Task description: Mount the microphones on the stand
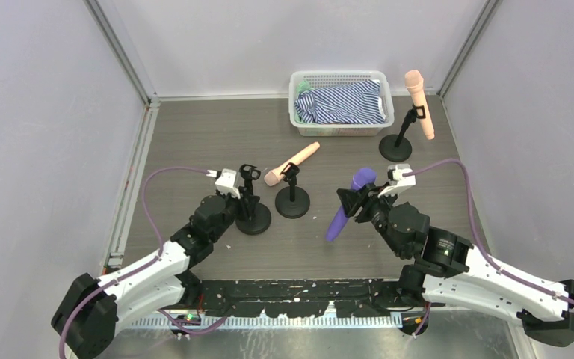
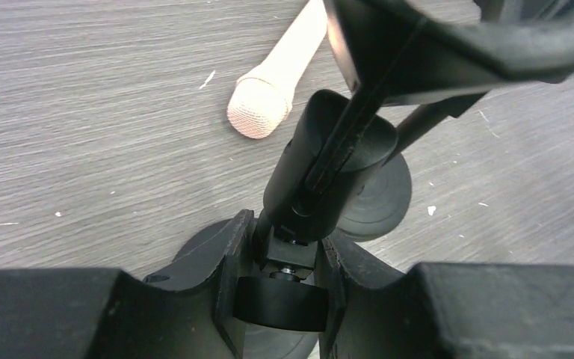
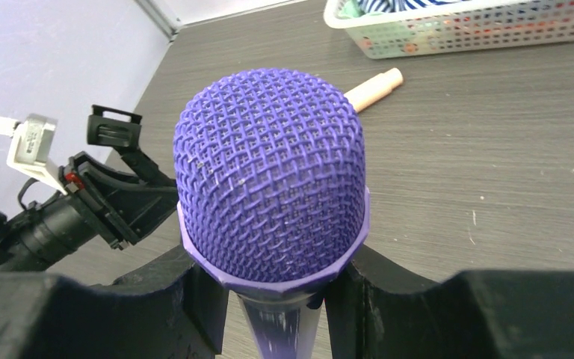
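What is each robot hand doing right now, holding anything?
Left gripper: shut on the stand, fingers clamped on its neck.
Right gripper: shut on the purple microphone, just below its head.

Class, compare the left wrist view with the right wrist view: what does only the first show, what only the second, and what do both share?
Left wrist only: the joint of the stand where the left gripper clamps it, and a second stand's base. Right wrist only: the purple microphone held in the right gripper, and the basket. Both: the table, the peach microphone (head in one, handle end in the other), the left gripper and its stand's clip.
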{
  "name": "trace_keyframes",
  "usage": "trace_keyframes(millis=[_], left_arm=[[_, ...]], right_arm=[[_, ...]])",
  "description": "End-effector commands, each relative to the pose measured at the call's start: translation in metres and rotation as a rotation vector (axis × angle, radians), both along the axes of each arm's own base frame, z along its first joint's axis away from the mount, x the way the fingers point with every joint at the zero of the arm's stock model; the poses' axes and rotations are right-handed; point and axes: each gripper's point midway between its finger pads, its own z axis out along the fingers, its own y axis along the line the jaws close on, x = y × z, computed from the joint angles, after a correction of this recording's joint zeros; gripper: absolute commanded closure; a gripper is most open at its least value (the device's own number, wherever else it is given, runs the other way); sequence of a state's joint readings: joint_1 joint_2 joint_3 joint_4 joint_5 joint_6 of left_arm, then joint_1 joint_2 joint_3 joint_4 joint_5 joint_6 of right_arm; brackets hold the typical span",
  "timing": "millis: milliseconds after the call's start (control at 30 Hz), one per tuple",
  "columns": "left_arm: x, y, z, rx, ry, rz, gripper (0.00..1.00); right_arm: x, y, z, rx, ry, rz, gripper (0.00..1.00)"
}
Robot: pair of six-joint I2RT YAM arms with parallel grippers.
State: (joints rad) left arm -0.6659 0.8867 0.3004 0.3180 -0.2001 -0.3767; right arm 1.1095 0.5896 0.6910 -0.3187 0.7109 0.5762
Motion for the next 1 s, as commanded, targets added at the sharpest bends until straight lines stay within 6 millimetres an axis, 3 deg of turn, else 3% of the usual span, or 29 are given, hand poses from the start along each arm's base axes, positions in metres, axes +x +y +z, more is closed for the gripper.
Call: trace_keyframes(millis=[0,233,367,533,600,733,967], left_arm=[[-0.005,-0.022,0.04,-0.131,-0.106,-0.105,0.92],[-0.014,-0.018,0.022,-0.115,-0.074,-0.118,0.92],[-0.017,-0.015,0.017,-0.11,-0.065,-0.113,0.92],[-0.021,-0.012,0.013,-0.085,-0.06,-0.118,0.92],[-0.022,-0.01,0.011,-0.07,-0.057,-0.119,0.92],[-0.024,-0.007,0.007,-0.055,-0.057,-0.116,0.92],[-0.024,-0.004,0.007,-0.053,-0.059,-0.107,0.91]], right_arm=[[0.0,0.024,0.034,0.058,-0.117,0.107,0.99],[0.011,0.061,0.097,0.057,-0.295,0.181,0.99],[0.023,0.095,0.133,0.126,-0.383,0.2,0.99],[0.042,0.138,0.163,0.191,-0.44,0.203,0.99],[0.047,0.157,0.17,0.201,-0.456,0.209,0.99],[0.056,0.175,0.189,0.233,-0.485,0.188,0.99],[0.06,0.196,0.195,0.291,-0.474,0.207,0.99]])
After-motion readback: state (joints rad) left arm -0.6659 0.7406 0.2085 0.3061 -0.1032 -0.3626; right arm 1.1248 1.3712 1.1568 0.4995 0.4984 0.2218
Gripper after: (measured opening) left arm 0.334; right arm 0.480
